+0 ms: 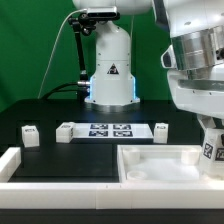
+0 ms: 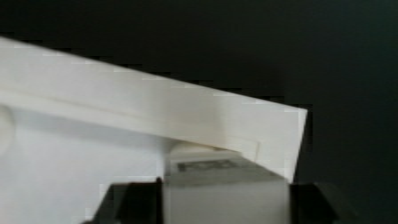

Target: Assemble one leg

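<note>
My gripper [image 1: 210,135] is at the exterior view's right, low over the right end of the large white tray [image 1: 150,168]. It is shut on a leg [image 1: 212,150], a small white block with a marker tag, held upright at the tray's far right rim. In the wrist view the leg [image 2: 222,165] sits between my two dark fingers [image 2: 135,202], and the gripper [image 2: 217,208] hangs right by the tray's corner [image 2: 160,100]. Three more legs lie on the table: one [image 1: 30,133] at the left, one [image 1: 66,131] beside the marker board, one [image 1: 160,130] to its right.
The marker board [image 1: 110,130] lies flat in the middle of the black table. A white rail [image 1: 12,162] runs along the front left. The robot base [image 1: 110,70] stands behind the board.
</note>
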You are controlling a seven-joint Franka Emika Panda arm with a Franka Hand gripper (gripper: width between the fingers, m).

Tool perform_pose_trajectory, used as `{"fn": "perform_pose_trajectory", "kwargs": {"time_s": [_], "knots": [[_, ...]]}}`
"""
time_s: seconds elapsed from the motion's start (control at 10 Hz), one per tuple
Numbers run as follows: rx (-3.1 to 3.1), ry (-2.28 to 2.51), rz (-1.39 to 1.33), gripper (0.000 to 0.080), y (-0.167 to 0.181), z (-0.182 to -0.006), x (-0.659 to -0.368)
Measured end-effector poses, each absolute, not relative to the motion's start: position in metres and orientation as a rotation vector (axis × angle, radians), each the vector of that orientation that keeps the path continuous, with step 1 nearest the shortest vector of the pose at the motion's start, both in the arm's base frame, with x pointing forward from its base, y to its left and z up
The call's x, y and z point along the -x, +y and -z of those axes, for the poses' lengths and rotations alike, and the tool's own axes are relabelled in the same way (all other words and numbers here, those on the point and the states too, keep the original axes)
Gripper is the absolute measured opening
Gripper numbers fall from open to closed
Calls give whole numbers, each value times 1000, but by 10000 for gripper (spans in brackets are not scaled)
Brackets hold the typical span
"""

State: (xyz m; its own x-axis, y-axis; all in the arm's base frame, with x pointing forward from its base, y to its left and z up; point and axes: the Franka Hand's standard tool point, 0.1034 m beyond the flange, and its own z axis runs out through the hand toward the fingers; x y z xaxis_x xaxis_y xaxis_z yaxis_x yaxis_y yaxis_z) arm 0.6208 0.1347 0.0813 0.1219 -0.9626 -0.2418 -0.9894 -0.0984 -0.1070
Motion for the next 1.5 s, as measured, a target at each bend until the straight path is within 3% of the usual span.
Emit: {"fn": "perform_pose_trajectory", "kwargs": {"time_s": [0.2, 0.4, 1.5], "knots": [[2181, 1896, -159, 310, 135, -81, -621], [2274, 1792, -181, 615, 137, -82, -621], [3007, 189, 29, 649, 130, -81, -626]]}}
